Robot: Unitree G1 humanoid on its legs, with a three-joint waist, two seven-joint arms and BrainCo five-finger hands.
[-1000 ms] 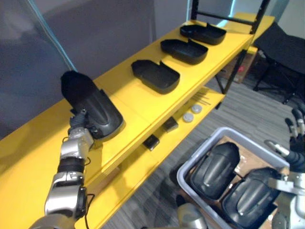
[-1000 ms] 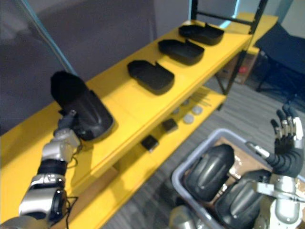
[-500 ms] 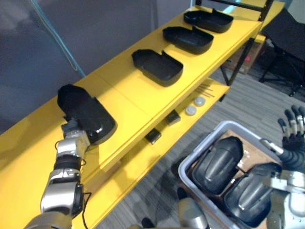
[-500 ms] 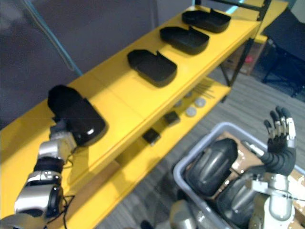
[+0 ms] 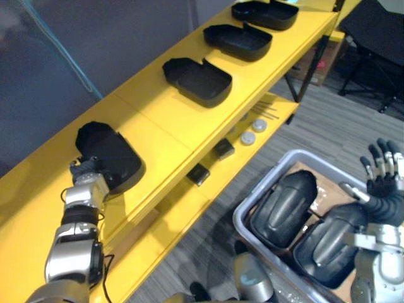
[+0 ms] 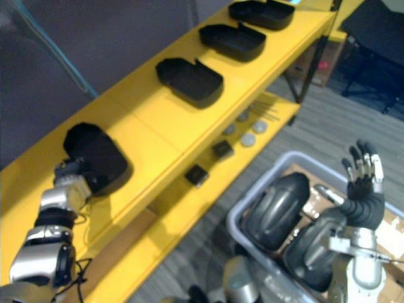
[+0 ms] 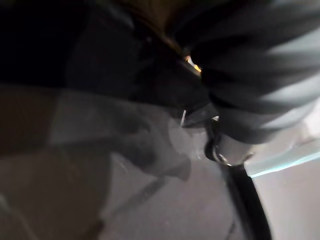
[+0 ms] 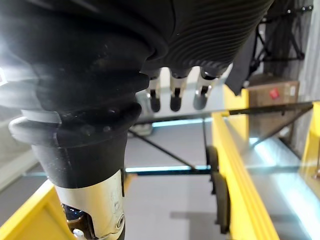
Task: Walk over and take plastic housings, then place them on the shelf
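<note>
A black plastic housing (image 5: 112, 159) lies flat on the yellow upper shelf (image 5: 170, 126), near its left end. My left hand (image 5: 83, 180) is against the housing's near edge; how it stands on the housing is hidden. Three more black housings (image 5: 197, 81) (image 5: 238, 41) (image 5: 265, 14) lie open side up in a row further along the shelf. At the lower right, my right hand (image 6: 361, 180) is raised open and holds nothing. It hovers over a grey bin (image 5: 243, 218) with two glossy black housings (image 5: 284, 208) (image 5: 328, 246) in it.
The lower yellow shelf carries two small black blocks (image 5: 199, 173) (image 5: 223, 149) and silver discs (image 5: 248, 137). A grey wall runs behind the shelf. A black chair (image 5: 372, 25) and a cardboard box (image 5: 312, 60) stand past the shelf's far end on grey carpet.
The housing at my left hand has gone from tilted up to lying flat on the shelf. The camera has shifted a little. My right hand stays raised and open.
</note>
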